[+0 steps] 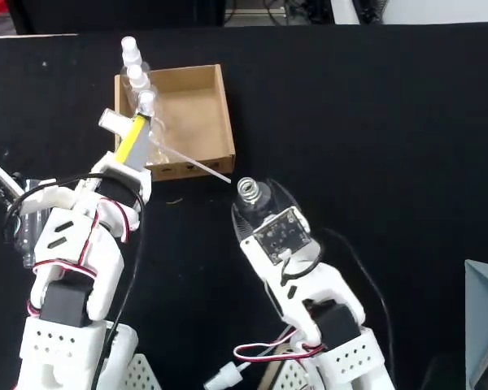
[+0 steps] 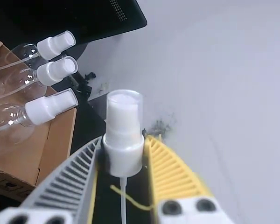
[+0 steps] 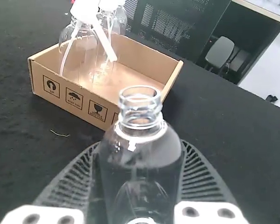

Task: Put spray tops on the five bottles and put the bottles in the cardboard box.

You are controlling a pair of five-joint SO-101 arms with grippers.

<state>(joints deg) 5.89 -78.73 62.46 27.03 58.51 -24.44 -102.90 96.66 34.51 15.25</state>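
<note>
My left gripper (image 1: 128,134) (image 2: 123,147) is shut on a white spray top (image 1: 111,121) (image 2: 123,133), held over the near left corner of the cardboard box (image 1: 226,122) (image 2: 56,140); its thin dip tube (image 1: 197,165) slants past the box's front wall. Three clear bottles with spray tops (image 1: 137,75) (image 2: 49,72) lean in the box along its left side. My right gripper (image 1: 259,205) (image 3: 140,154) is shut on a clear bottle (image 1: 250,193) (image 3: 140,140) with a bare open neck, held in front of the box (image 3: 102,100).
Another clear bottle (image 1: 24,231) lies on the black table beside the left arm. A loose spray top (image 1: 225,377) lies at the front edge between the arm bases. A grey-blue object (image 1: 484,325) stands at the right edge. A wire scrap (image 3: 59,134) lies before the box.
</note>
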